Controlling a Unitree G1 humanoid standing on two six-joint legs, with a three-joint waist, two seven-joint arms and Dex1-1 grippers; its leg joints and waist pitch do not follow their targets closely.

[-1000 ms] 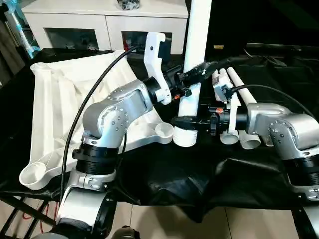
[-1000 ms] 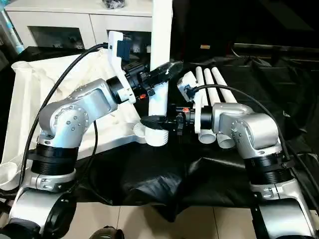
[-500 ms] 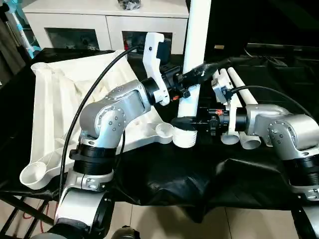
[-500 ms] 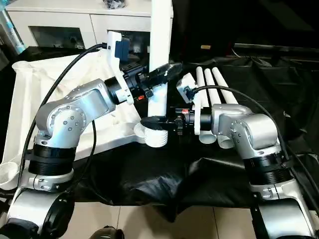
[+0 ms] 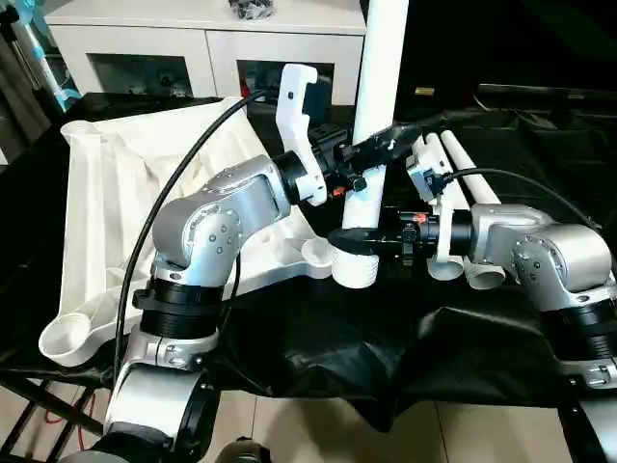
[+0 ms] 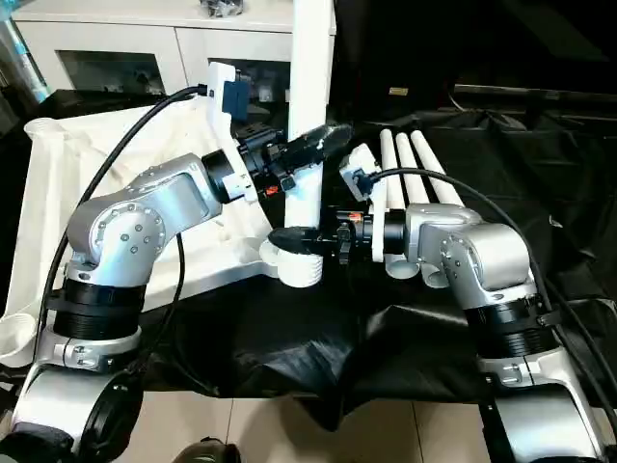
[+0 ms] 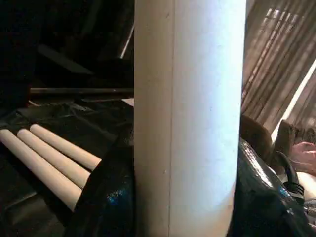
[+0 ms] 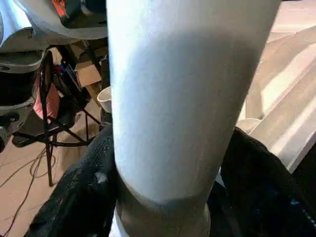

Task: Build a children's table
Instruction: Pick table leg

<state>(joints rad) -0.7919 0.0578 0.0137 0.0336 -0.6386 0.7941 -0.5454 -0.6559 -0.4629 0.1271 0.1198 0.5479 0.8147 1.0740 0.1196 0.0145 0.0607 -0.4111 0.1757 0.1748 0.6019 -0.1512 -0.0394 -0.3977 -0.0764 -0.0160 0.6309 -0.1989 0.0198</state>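
Both arms bent inward | left fingers [image 5: 386,147] clamp upright leg [image 5: 378,96] | right fingers [image 5: 359,238] clamp its base

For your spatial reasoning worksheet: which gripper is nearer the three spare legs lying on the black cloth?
Right. The right gripper reaches out from just beside the spare legs; the left gripper is higher up the upright leg.

One square white table top [image 5: 125,222] lies ribbed side up, with three corner sockets countable. Four white tubular legs: one upright leg [image 5: 376,106] held in the air by both grippers, three loose legs [image 6: 415,169] lying side by side. Two grippers: left gripper [image 5: 381,147], right gripper [image 5: 355,238].
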